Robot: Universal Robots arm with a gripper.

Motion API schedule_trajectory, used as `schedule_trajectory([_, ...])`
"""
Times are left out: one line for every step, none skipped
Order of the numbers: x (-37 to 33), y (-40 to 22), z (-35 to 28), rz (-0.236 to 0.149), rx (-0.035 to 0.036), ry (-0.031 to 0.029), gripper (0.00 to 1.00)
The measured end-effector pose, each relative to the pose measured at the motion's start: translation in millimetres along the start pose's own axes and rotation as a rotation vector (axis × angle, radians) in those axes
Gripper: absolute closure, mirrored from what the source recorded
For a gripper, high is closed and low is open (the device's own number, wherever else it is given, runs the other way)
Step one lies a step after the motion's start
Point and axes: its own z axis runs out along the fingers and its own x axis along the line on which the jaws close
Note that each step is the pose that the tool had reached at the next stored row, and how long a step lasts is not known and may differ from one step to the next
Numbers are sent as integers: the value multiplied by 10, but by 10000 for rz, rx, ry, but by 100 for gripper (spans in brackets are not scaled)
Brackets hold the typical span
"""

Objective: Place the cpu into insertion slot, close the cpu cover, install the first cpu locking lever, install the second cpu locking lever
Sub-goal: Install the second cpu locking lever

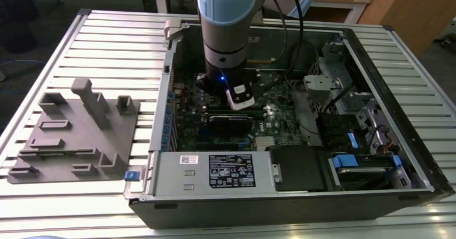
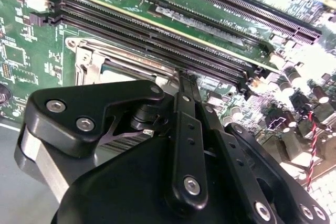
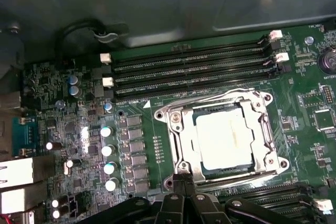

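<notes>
Cpu [image 3: 227, 140] already sits in the slot [image 3: 181, 148], its pale face showing through the cover [image 3: 223, 104], which lies flat over it. Gripper [image 3: 182, 182] has its fingers pinched together at the socket's edge, holding nothing, seemingly working a lever there.

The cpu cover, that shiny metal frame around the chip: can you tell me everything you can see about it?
The cpu cover is a thin square frame of shiny silver metal with a big window cut through its middle. In the first wrist view it lies flat, closed down over the insertion slot on the green board, and the pale grey cpu shows through the window. The gripper, black, sits right at the frame's edge.
</notes>
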Motion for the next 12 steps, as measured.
schedule_trajectory([2,-2,2,2,-41,8,89])
schedule_trajectory([6,-4,4,3,-83,15,89])
schedule_trajectory([10,-6,7,6,-125,20,89])
schedule_trajectory([16,-8,9,9,-166,28,89])
schedule_trajectory([18,-10,11,11,-205,37,89])
schedule_trajectory([21,-12,12,14,-242,44,89])
schedule_trajectory([24,-14,14,16,-275,49,89])
schedule_trajectory([27,-15,16,19,-306,53,89])
schedule_trajectory([31,-17,18,21,-333,58,89])
schedule_trajectory([36,-19,19,24,-362,62,89])
schedule_trajectory([41,-20,20,26,-388,67,89])
schedule_trajectory([45,-22,21,26,-415,73,89])
